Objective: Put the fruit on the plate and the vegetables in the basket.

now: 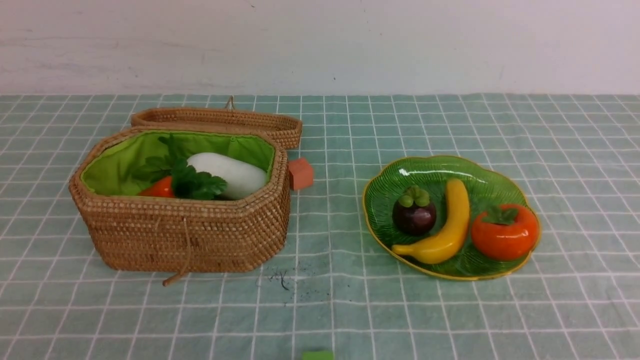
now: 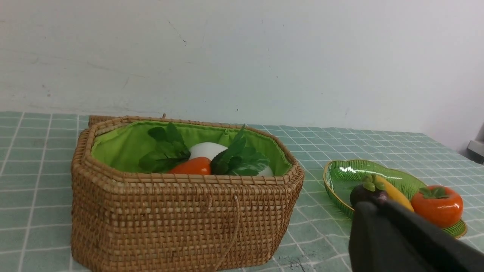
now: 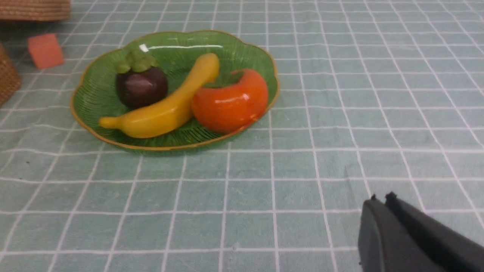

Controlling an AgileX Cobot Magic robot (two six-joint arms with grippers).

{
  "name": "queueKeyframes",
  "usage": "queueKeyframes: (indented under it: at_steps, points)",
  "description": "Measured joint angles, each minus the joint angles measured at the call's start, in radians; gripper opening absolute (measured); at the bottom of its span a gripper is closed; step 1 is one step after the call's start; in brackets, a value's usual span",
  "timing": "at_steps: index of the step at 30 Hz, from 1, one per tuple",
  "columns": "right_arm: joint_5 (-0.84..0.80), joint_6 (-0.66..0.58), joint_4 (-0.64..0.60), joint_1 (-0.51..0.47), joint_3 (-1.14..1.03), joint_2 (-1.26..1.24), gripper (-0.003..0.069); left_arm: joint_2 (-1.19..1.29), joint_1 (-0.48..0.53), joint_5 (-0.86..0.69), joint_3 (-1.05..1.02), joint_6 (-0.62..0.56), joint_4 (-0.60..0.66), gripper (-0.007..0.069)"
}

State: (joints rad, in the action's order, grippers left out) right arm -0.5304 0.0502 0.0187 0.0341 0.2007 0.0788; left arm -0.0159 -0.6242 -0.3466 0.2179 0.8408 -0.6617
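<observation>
Left gripper [image 2: 368, 207]: dark fingers pressed together, held clear above the table. Right gripper [image 3: 380, 202]: fingers likewise closed, nothing between them. Neither arm appeared in front view.

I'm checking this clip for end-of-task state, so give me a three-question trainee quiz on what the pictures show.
1. True or false: the banana lies between the mangosteen and the persimmon on the plate.
2. Multiple choice: the small orange-red block sits (A) in the basket, (B) on the cloth beside the basket, (C) on the plate.
3. Fill in: the basket's lid is ____.

Key: 1 true. 2 B. 3 open, lying behind the basket, where a white radish and leafy greens show inside.
</observation>
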Motion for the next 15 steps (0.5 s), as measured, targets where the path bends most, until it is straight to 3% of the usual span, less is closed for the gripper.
queueKeyframes:
  at_steps: [5,15]
  points:
    - [0.069,-0.011,-0.046,-0.034,-0.196,-0.090,-0.0006,0.000,0.000,-0.003,0.000,0.000,0.000,0.0004]
    - [0.122,-0.012,-0.154,-0.026,-0.213,-0.090,-0.0006,0.000,0.000,-0.016,0.000,0.000,0.000,0.0008]
